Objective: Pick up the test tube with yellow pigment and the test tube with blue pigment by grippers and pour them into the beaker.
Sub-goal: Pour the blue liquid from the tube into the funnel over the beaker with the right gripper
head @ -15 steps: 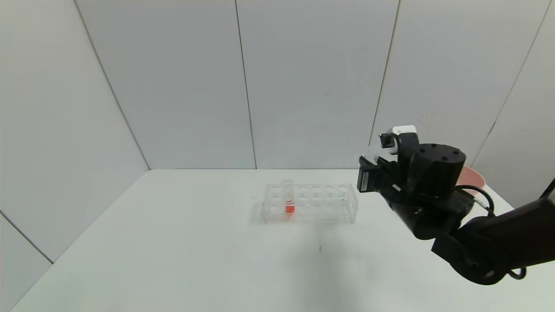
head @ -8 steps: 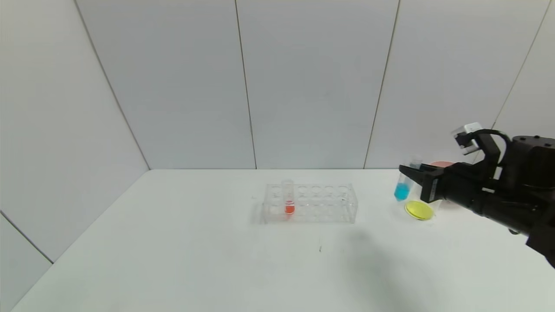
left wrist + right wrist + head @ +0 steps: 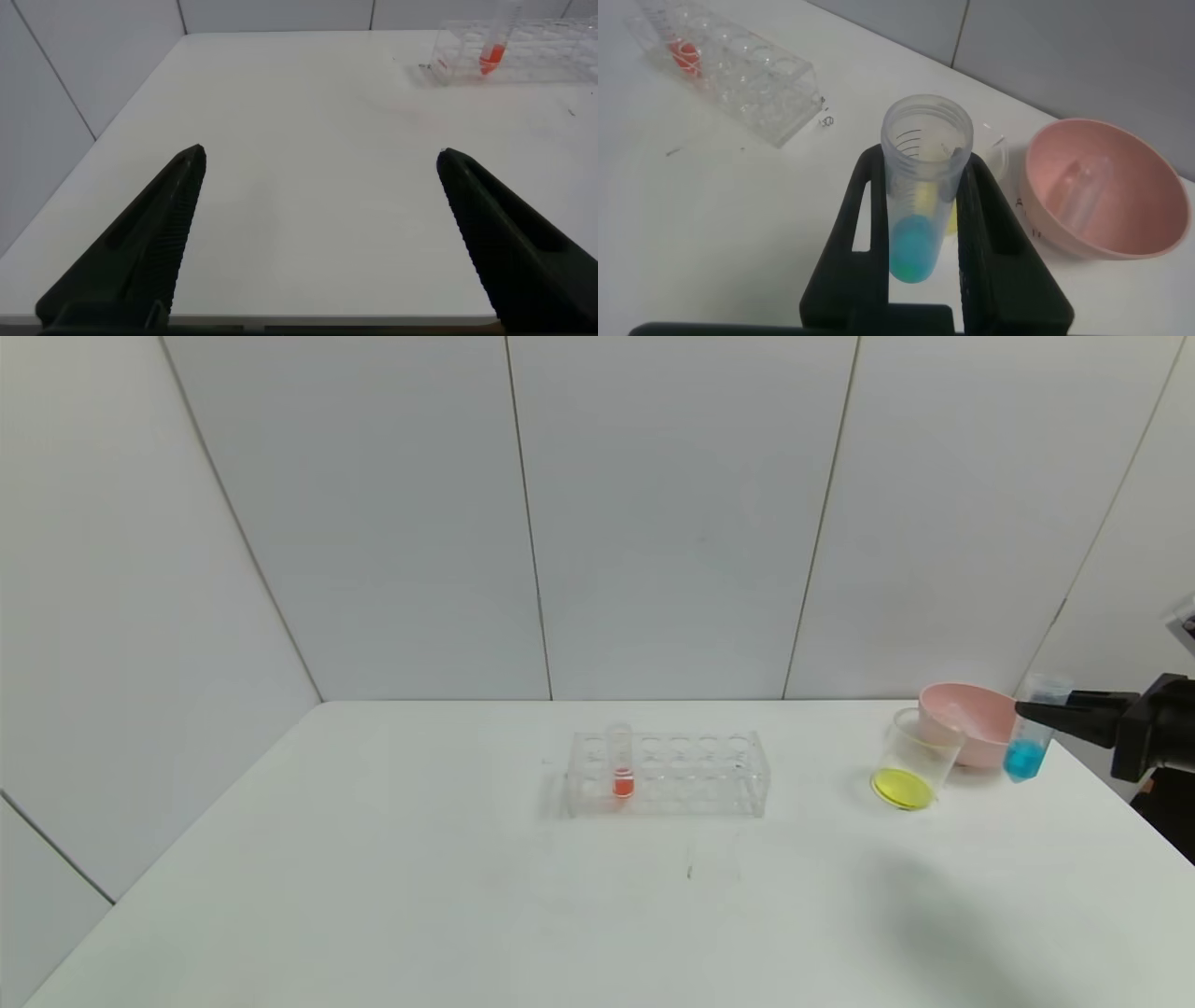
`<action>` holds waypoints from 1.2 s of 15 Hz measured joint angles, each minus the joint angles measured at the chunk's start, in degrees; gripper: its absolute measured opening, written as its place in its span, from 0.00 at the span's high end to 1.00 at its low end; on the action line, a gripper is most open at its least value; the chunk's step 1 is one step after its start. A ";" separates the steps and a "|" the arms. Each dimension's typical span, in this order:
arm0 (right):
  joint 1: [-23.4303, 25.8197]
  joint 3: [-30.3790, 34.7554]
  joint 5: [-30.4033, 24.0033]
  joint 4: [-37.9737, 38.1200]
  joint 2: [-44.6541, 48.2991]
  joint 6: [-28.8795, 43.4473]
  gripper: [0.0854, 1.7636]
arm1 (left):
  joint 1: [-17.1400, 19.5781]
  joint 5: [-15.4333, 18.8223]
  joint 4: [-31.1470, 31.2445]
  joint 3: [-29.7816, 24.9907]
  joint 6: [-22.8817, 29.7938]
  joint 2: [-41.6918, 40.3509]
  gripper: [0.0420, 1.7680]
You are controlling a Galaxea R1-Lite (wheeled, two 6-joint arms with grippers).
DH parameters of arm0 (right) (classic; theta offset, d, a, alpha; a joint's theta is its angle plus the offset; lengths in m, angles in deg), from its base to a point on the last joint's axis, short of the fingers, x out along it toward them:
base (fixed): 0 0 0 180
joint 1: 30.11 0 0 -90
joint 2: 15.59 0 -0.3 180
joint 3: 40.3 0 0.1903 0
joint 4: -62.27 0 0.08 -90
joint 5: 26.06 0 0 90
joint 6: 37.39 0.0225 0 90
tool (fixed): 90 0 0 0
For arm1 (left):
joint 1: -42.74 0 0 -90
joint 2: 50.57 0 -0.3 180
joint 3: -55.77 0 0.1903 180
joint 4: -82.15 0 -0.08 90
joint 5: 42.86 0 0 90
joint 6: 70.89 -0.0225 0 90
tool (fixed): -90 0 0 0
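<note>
My right gripper (image 3: 1027, 711) is shut on the test tube with blue pigment (image 3: 1025, 751) and holds it upright above the table's far right, beside the pink bowl. In the right wrist view the tube (image 3: 920, 219) sits between the gripper's (image 3: 924, 161) two fingers, with blue liquid at its bottom. The beaker (image 3: 910, 767) stands left of the bowl and holds yellow liquid; in the right wrist view it (image 3: 1001, 161) is mostly hidden behind the tube. No tube with yellow liquid shows. My left gripper (image 3: 320, 152) is open and empty over bare table.
The pink bowl (image 3: 971, 726) stands at the back right, and a clear empty tube (image 3: 1078, 191) lies in it (image 3: 1148, 187). The clear rack (image 3: 667, 775) at mid table holds a red-orange tube (image 3: 623, 775). The table's right edge is close to my right gripper.
My right arm has swung right from beside the rack, past the beaker, to the bowl's right side, carrying the blue tube. The beaker and bowl have come into view.
</note>
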 joint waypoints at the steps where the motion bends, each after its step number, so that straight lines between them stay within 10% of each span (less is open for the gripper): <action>1: 1.38 -3.64 -0.46 4.68 -0.90 -2.63 0.76 | 0.00 0.00 0.00 0.00 0.00 0.00 0.00; 9: 6.12 -34.05 4.35 41.22 -14.97 -33.78 0.76 | 0.05 0.00 0.00 0.00 0.00 0.00 0.00; 18: 1.45 -58.30 17.23 59.09 -25.30 -38.13 0.76 | 0.02 0.00 0.00 0.00 0.00 0.00 0.00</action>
